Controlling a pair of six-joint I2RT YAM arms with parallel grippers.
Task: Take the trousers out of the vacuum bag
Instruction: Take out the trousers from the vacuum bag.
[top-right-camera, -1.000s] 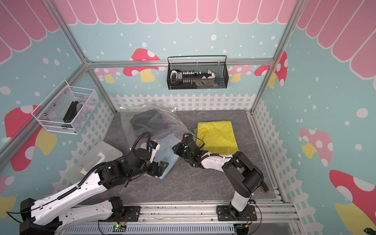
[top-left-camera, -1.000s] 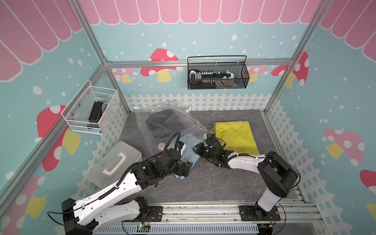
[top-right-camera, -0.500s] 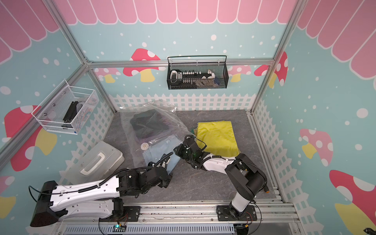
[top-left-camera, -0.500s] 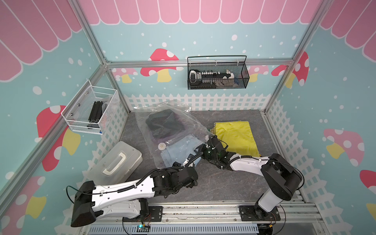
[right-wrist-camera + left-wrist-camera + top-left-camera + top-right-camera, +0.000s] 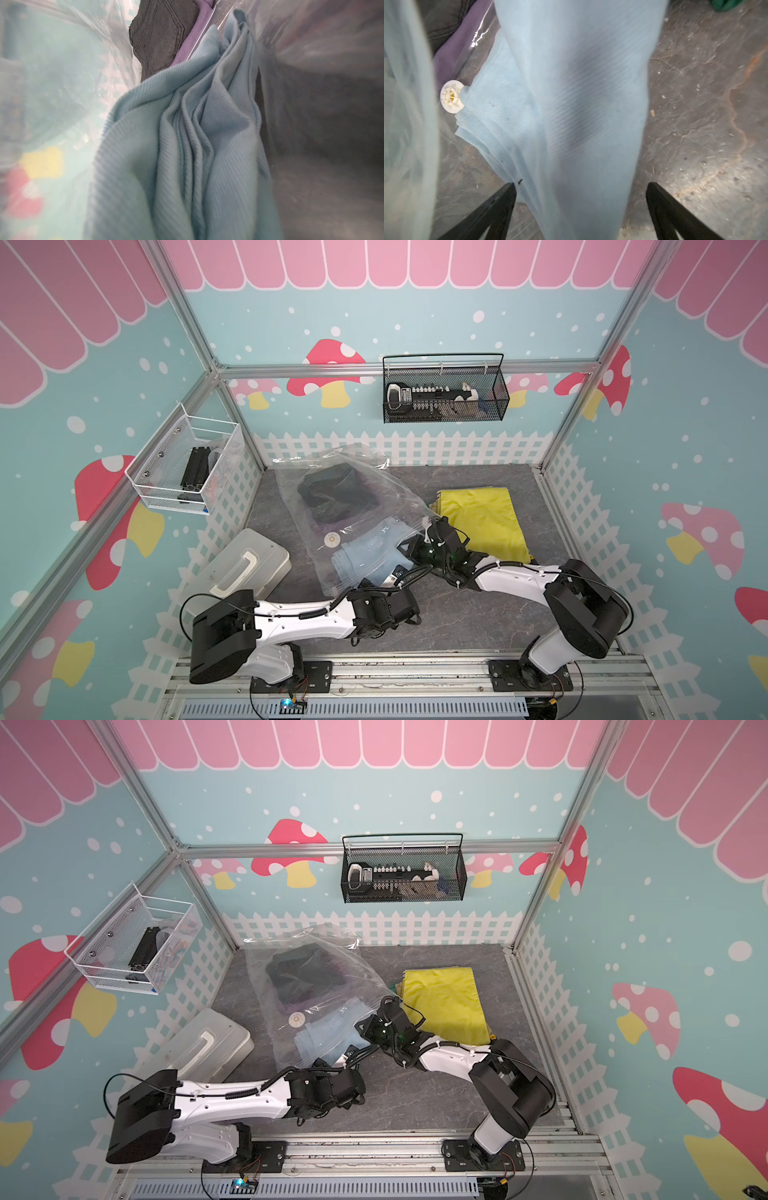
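One grey desk [image 5: 478, 477] carries everything; we tag the vacuum bag [image 5: 291, 489] lying crumpled across its left-middle, mouth toward the arms. Yellow trousers [image 5: 482, 522] lie flat on the desk just right of the bag, outside it. A translucent box [image 5: 245, 568] with a white handle sits left of the bag. Inside the bag we see light blue trousers [image 5: 370, 547] nearest the mouth, dark trousers [image 5: 336, 493] further back, and purple trousers [image 5: 188, 46] under those. The right pincer [image 5: 428, 531] looks clenched on the light blue trousers, its fingers hidden. The left pincer [image 5: 580, 187] stands released, fingers wide apart either side of the blue cloth. A white valve [image 5: 451, 96] touches that cloth.
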